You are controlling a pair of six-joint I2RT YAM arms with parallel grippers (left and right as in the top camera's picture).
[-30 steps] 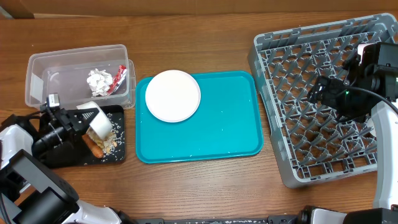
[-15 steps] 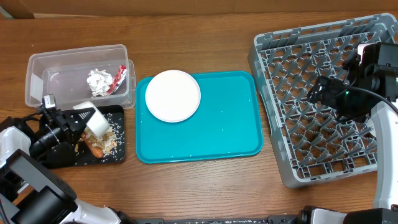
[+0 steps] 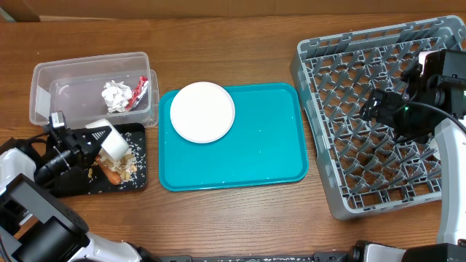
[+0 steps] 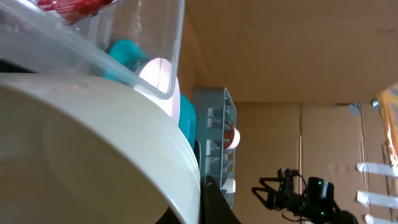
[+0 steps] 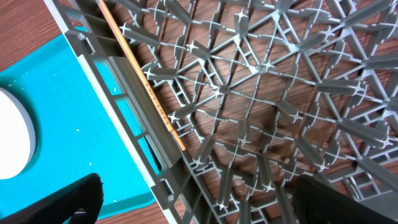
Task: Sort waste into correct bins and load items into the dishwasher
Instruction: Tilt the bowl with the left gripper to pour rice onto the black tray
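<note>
Left gripper [image 3: 97, 148], pressed tight on the rim of a small white bowl [image 3: 115, 143], holds it tilted over the black tray [image 3: 137, 184] at the tabletop's eight o'clock. Beige crumbs [image 3: 128, 168] and a small carrot [image 3: 110, 175] lie on the tray just below the bowl. At ten o'clock, the clear tub [image 3: 44, 76] holds crumpled white paper [image 3: 115, 94] and a red wrapper [image 3: 139, 90]. The right gripper [image 5: 196, 186], fingers spread wide and holding nothing, hangs over the grey dish rack [image 3: 342, 87] at three o'clock. A white plate [image 3: 202, 111] sits in the ten o'clock corner of the teal tray [image 3: 262, 149] at centre.

The step in hand appears to be tipping scraps out of the bowl. Whether anything is left inside cannot be told from here. Done well, the bowl's mouth would be low and over the middle of the black tray, so that crumbs do not skip onto the wood toward six o'clock. The tilt should be steep, with perhaps a gentle shake. A rim pinch on smooth crockery could slip, so the grip wants firmness. Then the bowl needs a lift clear of the tub wall at twelve o'clock before any trip toward the rack.
</note>
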